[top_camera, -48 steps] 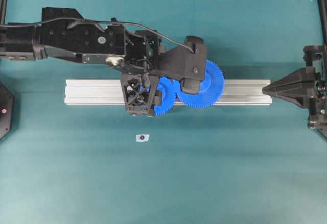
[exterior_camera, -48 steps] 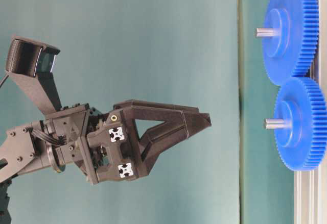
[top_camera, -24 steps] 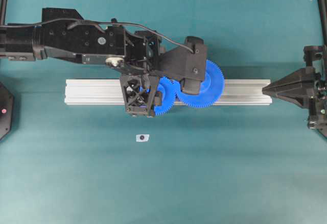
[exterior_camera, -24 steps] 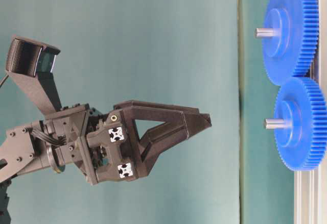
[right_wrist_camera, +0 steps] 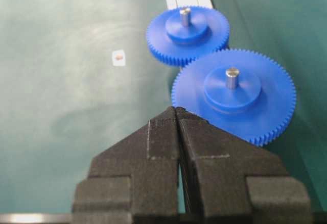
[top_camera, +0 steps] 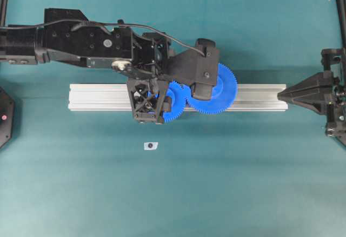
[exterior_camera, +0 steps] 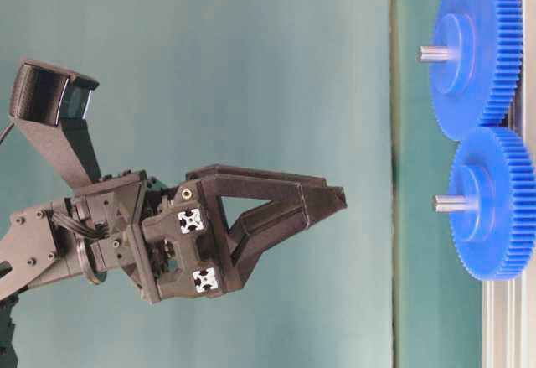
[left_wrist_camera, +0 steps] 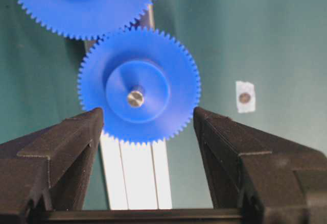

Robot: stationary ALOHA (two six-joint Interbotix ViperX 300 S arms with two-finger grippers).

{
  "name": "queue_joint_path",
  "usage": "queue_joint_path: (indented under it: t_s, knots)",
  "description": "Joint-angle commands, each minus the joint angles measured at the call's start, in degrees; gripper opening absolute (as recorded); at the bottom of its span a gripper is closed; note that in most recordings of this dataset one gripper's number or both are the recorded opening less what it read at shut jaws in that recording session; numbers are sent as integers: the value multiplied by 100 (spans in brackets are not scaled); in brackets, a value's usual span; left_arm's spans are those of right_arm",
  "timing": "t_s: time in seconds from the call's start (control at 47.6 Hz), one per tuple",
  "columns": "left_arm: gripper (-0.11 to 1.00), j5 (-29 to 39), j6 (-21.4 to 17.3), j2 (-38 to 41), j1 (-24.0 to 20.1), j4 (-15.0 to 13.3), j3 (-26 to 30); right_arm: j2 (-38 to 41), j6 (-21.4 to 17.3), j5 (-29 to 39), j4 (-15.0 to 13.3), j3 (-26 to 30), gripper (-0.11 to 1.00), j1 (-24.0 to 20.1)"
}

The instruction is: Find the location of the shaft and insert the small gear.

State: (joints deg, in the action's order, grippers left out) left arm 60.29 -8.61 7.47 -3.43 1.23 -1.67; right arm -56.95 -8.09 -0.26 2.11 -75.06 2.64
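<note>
The small gear already sits on its shaft on the aluminium rail, meshed with the large gear. The left gripper hovers above the small gear, fingers spread, touching nothing. The right gripper, pressed together and empty, waits beyond the rail's end. The insertion looks done; next the left arm should retreat.

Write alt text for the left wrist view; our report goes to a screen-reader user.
The small gear, bright blue, sits on the aluminium rail with a grey shaft through its hub, meshed with the larger blue gear above. The open left gripper frames it without touching. A small white tag lies on the teal table.
</note>
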Motion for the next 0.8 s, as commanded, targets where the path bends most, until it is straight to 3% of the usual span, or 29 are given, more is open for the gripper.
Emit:
queue_joint_path:
  t_s: [0.0,0.777]
  knots:
    - [69,-18,18,-211,26,9,132,35,-44,-26,0,62,1,9]
    - [69,35,18,-176,26,26,105,35,-53,-26,0,53,1,9]
